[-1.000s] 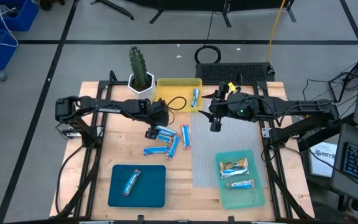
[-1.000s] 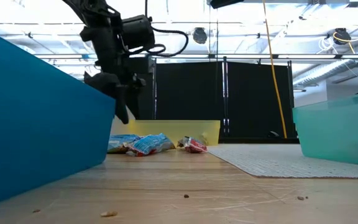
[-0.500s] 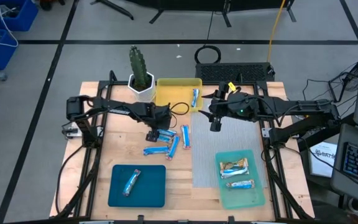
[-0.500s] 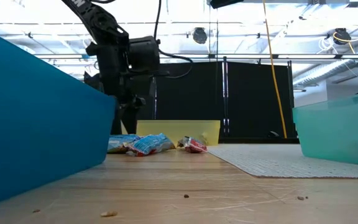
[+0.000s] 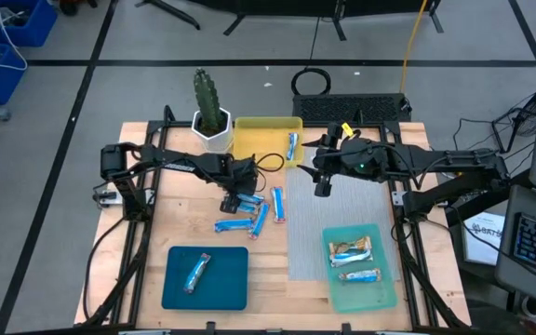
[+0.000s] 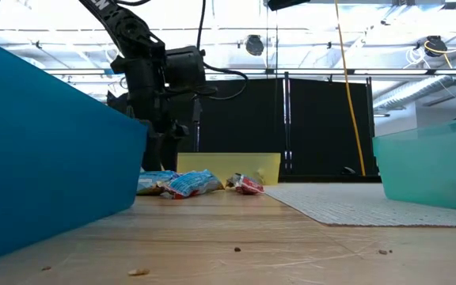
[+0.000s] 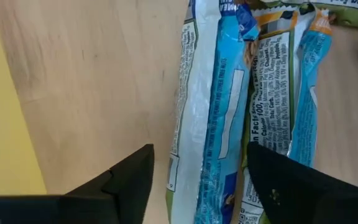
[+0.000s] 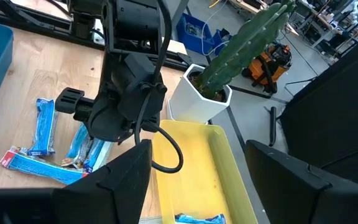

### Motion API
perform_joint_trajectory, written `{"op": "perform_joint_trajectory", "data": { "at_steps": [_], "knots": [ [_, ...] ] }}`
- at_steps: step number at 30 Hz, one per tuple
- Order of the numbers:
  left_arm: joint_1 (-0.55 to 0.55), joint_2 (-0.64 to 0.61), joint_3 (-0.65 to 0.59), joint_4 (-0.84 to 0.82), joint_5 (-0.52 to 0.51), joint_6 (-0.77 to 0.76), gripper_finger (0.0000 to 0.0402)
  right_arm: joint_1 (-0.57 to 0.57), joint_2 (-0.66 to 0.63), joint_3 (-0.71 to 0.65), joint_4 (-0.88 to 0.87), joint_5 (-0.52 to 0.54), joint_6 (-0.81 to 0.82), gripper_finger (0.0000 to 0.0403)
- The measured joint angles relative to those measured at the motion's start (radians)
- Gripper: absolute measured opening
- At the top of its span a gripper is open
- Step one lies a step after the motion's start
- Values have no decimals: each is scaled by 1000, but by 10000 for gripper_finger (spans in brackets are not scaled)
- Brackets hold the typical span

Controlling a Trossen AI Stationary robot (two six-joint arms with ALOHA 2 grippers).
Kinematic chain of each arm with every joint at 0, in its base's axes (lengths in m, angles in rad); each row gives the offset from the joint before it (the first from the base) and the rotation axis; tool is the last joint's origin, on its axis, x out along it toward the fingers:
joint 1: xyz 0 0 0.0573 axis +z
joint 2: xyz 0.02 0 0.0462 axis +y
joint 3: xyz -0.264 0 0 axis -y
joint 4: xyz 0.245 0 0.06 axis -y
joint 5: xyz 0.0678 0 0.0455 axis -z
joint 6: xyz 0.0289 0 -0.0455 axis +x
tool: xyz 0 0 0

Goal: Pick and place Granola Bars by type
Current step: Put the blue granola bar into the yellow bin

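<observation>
The left gripper (image 5: 234, 199), fingers apart astride a shiny blue-and-white wrapped granola bar (image 7: 213, 118) in the loose pile at centre frame, looks mid-pick, needing closure and lift; the right gripper (image 5: 321, 189) waits open, upper centre.

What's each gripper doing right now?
Left gripper: open, fingers either side of a blue bar, not yet gripping.
Right gripper: open, empty, just right of the yellow tray.
</observation>
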Motion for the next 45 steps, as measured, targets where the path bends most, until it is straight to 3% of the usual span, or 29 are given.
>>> {"op": "perform_joint_trajectory", "data": {
  "at_steps": [9,24,45],
  "knots": [
    [0,0,0,-1,54,0,210,0,0,0,19,0,-20,251],
    [-1,73,5,18,56,-77,191,0,0,0,21,0,-23,251],
    [8,56,44,-60,84,-129,68,0,0,0,21,0,-35,251]
  ]
}}
